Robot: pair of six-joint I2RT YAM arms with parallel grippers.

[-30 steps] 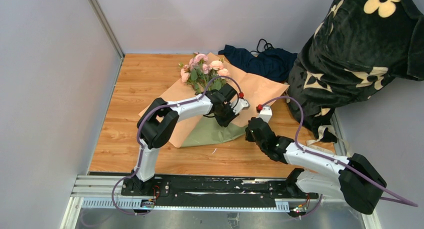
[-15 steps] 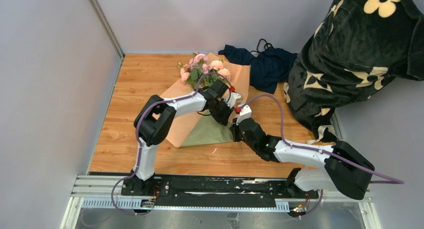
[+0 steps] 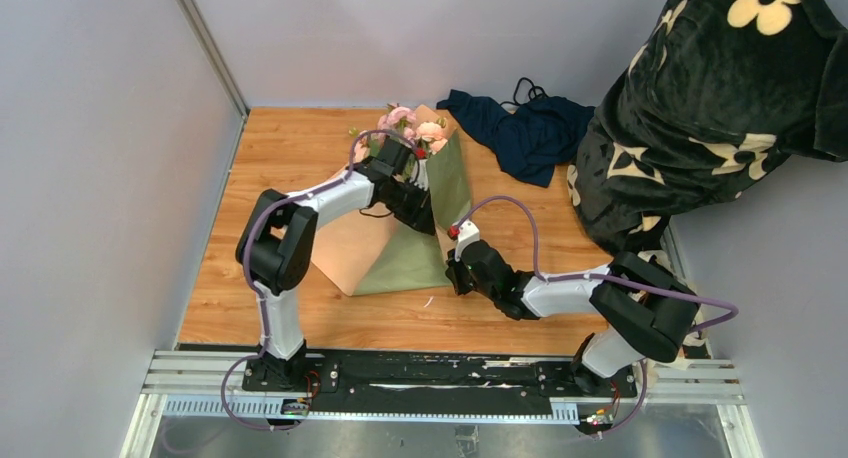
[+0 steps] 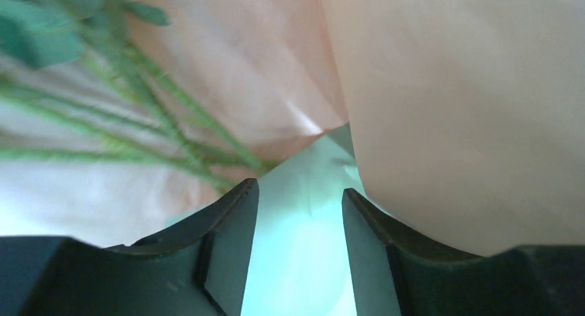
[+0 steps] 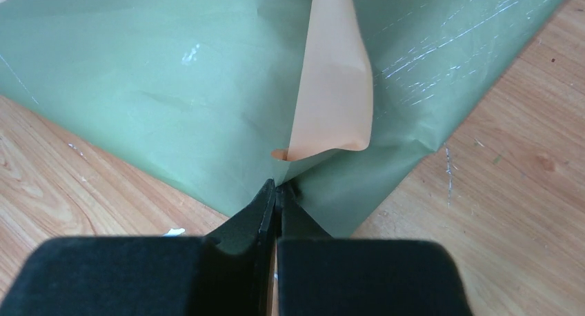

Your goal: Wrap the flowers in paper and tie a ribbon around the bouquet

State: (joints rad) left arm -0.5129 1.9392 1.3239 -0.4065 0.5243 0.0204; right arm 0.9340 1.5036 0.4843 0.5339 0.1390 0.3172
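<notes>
Wooden table (image 3: pixel 280 148); left gripper (image 4: pixel 300 188) parted over paper (image 5: pixel 172 88); right gripper (image 5: pixel 276 185) seemingly pinches it.

Pink flowers (image 3: pixel 414 130) on half-folded grn paper (image 3: pixel 401 263)

readable text: none | labels: none | brands: none | numbers: 0 | signs: none | views checked: 3

1. Bare wood on the left side of the table (image 3: pixel 265 168) lies open, from the wall panel (image 3: pixel 120 178) across to the paper (image 3: pixel 395 263).
2. The paper rises in a tall fold mid-table, with the flowers (image 3: pixel 412 128) at its far end.
3. The left arm (image 3: pixel 330 193) stretches low to the left side of that fold.
4. The right arm (image 3: pixel 560 288) bars the near right, and the right gripper (image 3: pixel 452 275) is at the paper's near corner.
5. The navy cloth (image 3: pixel 520 128) and the black flowered fabric (image 3: pixel 720 118) crowd the far right.
</notes>
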